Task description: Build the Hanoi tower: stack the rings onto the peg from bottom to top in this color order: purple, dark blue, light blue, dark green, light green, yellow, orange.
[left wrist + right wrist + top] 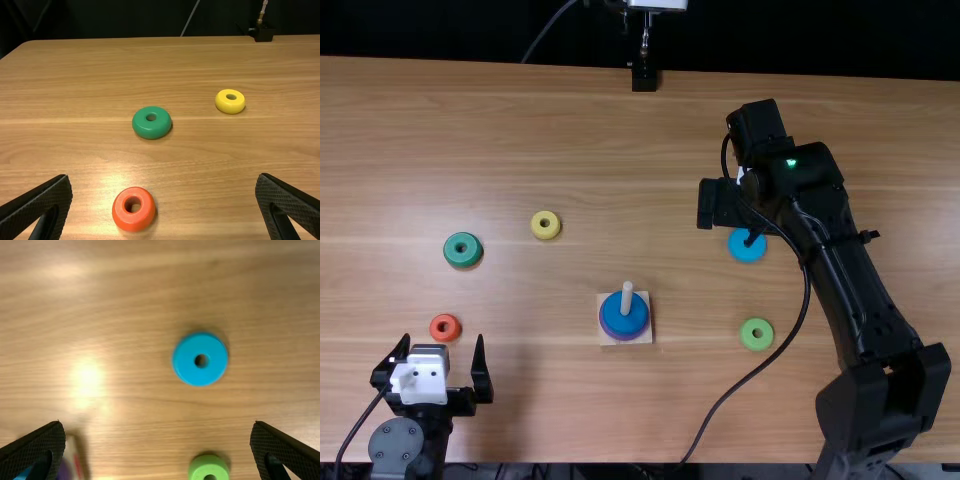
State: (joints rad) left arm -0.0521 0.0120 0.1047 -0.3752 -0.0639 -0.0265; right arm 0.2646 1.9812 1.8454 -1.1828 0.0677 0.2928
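We see the left pincer (442, 338) released, its fingers spread wide, at the table's (535, 410) near side. Just ahead of it and between the lines of its fingers lies the orange ring (133, 209); beyond that is the dark green ring (463, 250), and farther ahead to its right the yellow ring (546, 225). Well apart to its right stands the peg (627, 290) on its base (647, 337), with the purple ring (607, 332) below and the dark blue ring (631, 322) on top.

Our right pincer (725, 206) is over the table and also grasps nothing: its fingers are wide apart. The light blue ring (187, 365) lies on the wood near it, and the light green ring (757, 334) sits closer to us than the pincer. The peg is to its left and nearer us.

For moving, we have bare wood between the left pincer and the base, and more from the right pincer to the far edge. The near edge runs just behind the left pincer's fingers. A cable (760, 368) loops beside the light green ring.
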